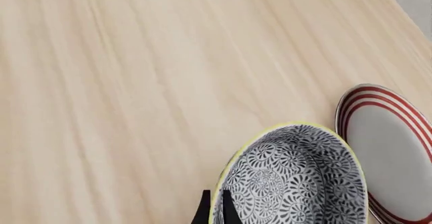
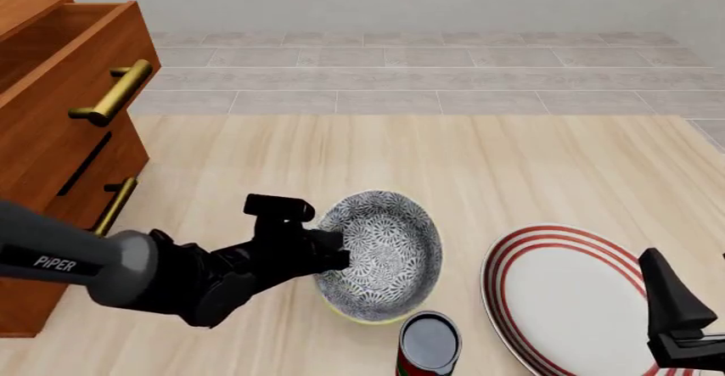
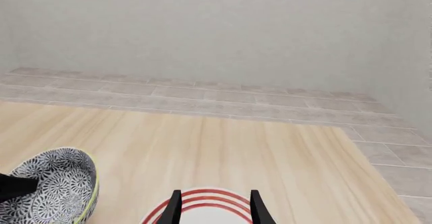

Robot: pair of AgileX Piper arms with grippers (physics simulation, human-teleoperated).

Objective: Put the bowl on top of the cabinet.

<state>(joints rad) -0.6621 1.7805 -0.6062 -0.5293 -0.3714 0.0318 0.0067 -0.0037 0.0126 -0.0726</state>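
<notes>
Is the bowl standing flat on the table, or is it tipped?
Tipped. In the front view the bowl faces partly sideways, its rim pinched by the left gripper over the table.

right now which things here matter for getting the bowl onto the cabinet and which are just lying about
Part of the job:
- bowl, tilted, its rim pinched by the left gripper
- cabinet, at the table's left, top drawer open

Just lying about:
- plate, white with red rings, right of the bowl
- can, near the bowl's front edge
- right gripper, open, over the plate
</notes>
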